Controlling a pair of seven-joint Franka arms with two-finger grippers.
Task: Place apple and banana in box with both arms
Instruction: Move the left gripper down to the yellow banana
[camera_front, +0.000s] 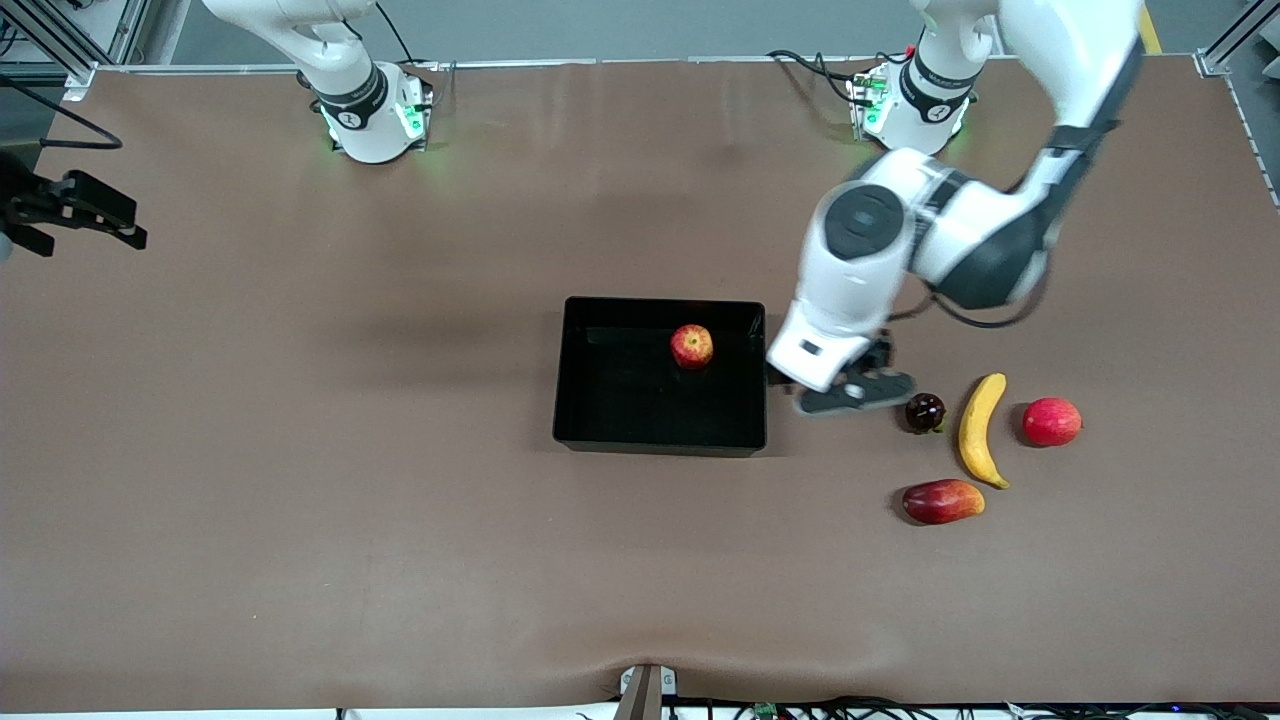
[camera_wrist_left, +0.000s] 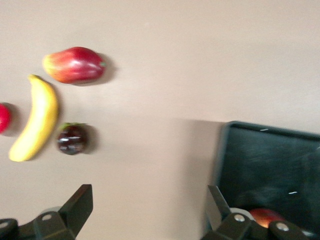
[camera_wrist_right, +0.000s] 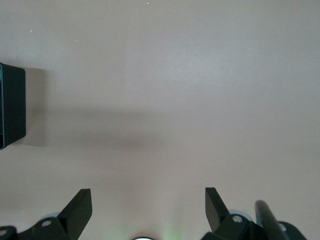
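Observation:
The apple (camera_front: 691, 346), red with yellowish streaks, lies inside the black box (camera_front: 620, 395). It also shows in the left wrist view (camera_wrist_left: 265, 216), in the box (camera_wrist_left: 272, 160). The banana (camera_front: 980, 430) lies on the table toward the left arm's end, and shows in the left wrist view (camera_wrist_left: 36, 120). My left gripper (camera_front: 858, 390) is open and empty, high over the table between the box and the banana; its jaws (camera_wrist_left: 149, 196) stand wide apart. My right gripper (camera_front: 95, 212) is open and empty (camera_wrist_right: 148, 196), waiting at the right arm's end of the table.
A dark round fruit (camera_front: 925, 411) lies beside the banana, toward the box. A plain red round fruit (camera_front: 1051, 421) lies next to the banana. An elongated red-yellow fruit (camera_front: 942, 501) lies nearer the front camera. The box's corner (camera_wrist_right: 12, 105) shows in the right wrist view.

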